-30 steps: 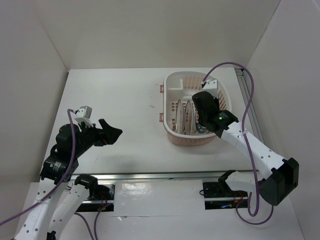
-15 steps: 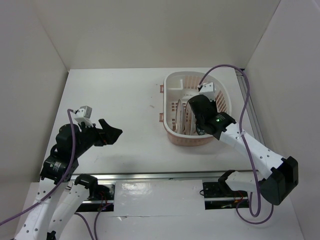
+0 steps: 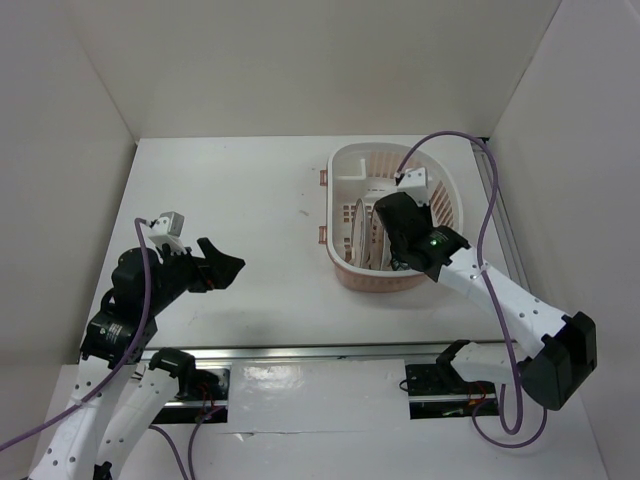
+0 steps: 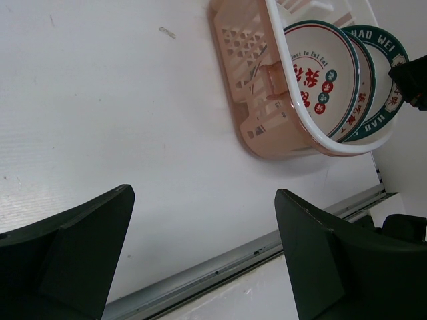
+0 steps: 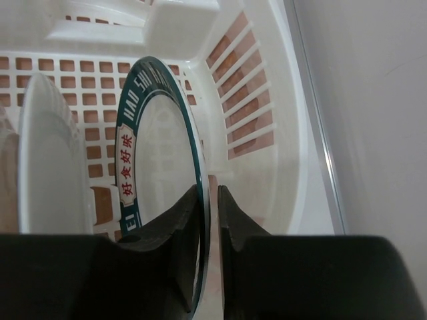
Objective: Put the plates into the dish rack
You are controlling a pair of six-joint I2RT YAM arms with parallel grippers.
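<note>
1. Three plates stand on edge in the dish rack (image 4: 248,67) as far as I can tell. One red-marked plate (image 4: 319,75) is nearest the rack's pink side wall, another is just behind it and the teal-ringed plate (image 5: 159,160) is behind that. All are upright and close together, and I cannot see them touching
2. I count the red-marked plates as loaded: nothing holds them and they stand on their own
3. The teal-ringed plate is down inside the rack, but I judge it not finished. The right gripper (image 5: 208,193) has its jaws opening around the plate's rim, one finger on each side, so the release is under way
4. The third plate stands between the other two. The overhead view shows pale upright edges in the rack beside the right arm, too small for me to count, and no plate lies on the table (image 3: 240,190)
5. The left gripper (image 4: 203,197) hovers over bare table well apart from the rack, jaws wide apart and holding nothing; I see no job for it here
6. My judgement is that the task is close to its end. What remains is finishing the release of the teal-ringed plate and backing out without tipping any plate
</note>
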